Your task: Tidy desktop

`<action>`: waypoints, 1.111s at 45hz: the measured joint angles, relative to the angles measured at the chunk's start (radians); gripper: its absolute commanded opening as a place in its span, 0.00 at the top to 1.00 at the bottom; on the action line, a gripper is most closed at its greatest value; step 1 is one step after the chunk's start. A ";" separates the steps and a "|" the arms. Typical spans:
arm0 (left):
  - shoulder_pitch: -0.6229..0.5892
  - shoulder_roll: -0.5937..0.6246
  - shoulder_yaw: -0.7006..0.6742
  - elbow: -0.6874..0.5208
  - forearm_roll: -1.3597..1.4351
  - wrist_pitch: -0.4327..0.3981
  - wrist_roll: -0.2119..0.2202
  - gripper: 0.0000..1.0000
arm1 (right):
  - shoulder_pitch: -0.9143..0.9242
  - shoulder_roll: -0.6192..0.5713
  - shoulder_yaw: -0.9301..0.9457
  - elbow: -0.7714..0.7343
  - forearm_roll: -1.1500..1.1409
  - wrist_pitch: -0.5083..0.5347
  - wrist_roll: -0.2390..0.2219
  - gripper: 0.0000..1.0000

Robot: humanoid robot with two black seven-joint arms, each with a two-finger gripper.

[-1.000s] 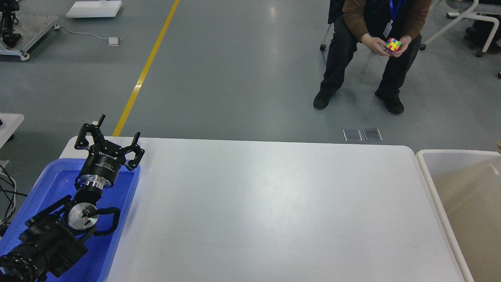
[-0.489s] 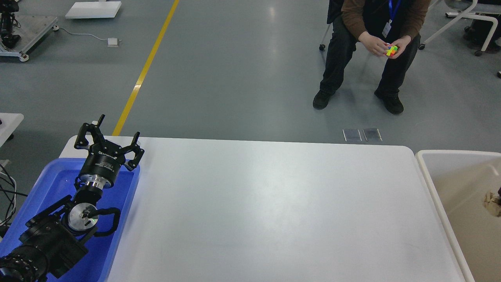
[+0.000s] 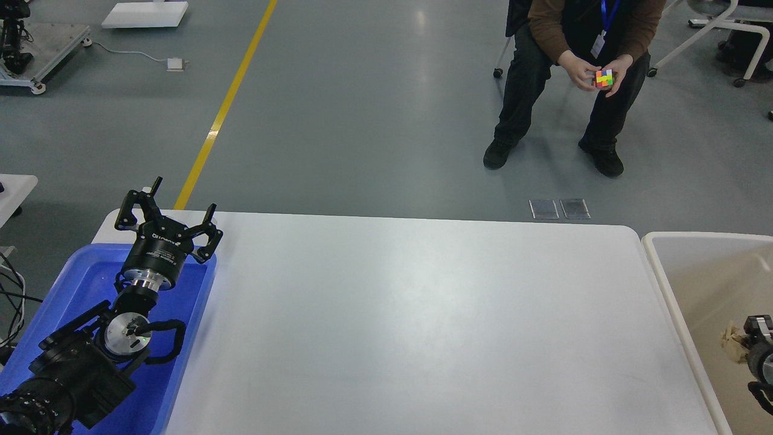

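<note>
The white desktop (image 3: 410, 314) fills the middle of the head view and is bare. My left gripper (image 3: 173, 208) is open and empty; it hangs over the far end of the blue tray (image 3: 81, 281) at the table's left edge. My right gripper (image 3: 741, 339) comes in at the right edge, inside the beige bin (image 3: 694, 272). It holds a small crumpled beige paper wad (image 3: 731, 345) above the bin's floor. Most of the right arm is out of view.
A person sits beyond the table at the back right, turning a coloured puzzle cube (image 3: 604, 78). A yellow floor line (image 3: 223, 109) runs behind the left corner. Two small floor plates (image 3: 559, 208) lie past the far edge.
My right gripper has come in from the right edge with the paper wad and moved lower and further left inside the beige bin. My left arm has not moved.
</note>
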 measured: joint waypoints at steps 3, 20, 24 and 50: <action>0.000 0.000 0.000 0.000 0.000 0.000 0.000 0.00 | -0.007 0.004 0.009 -0.002 0.001 -0.010 -0.001 0.00; 0.000 0.000 0.000 0.000 0.000 0.000 0.000 0.00 | -0.012 -0.006 0.088 -0.008 0.005 -0.072 -0.001 0.00; 0.000 0.000 0.000 0.000 0.000 0.000 0.000 0.00 | -0.004 -0.008 0.097 -0.008 0.005 -0.078 0.001 0.00; 0.000 0.000 0.000 0.000 0.000 0.000 0.000 0.00 | 0.209 0.004 0.475 0.015 0.116 -0.056 0.002 0.00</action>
